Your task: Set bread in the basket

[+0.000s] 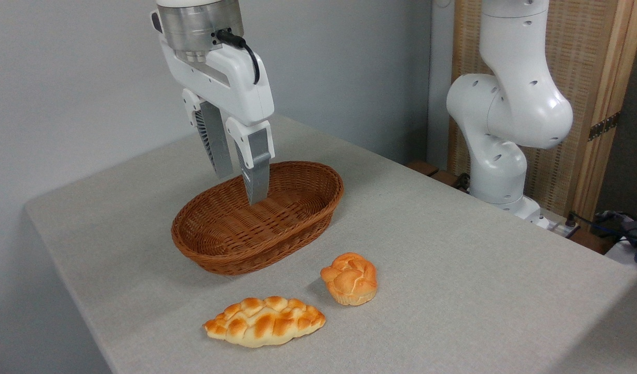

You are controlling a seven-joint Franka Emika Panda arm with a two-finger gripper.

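The long braided bread [265, 321] lies flat on the grey tablecloth near the front edge, golden-orange with pale creases. Behind it stands the oval brown wicker basket [209, 249], with nothing inside. My gripper [241, 188] hangs roughly over the long bread, fingers pointing down and a wide gap between them, holding nothing. It is well above the bread.
A small round knotted orange bun [350, 278] sits just right of the bread, in front of the basket's right end. The arm's white base [505, 130] rises at the table's back right. Cables [609, 226] lie at the right edge.
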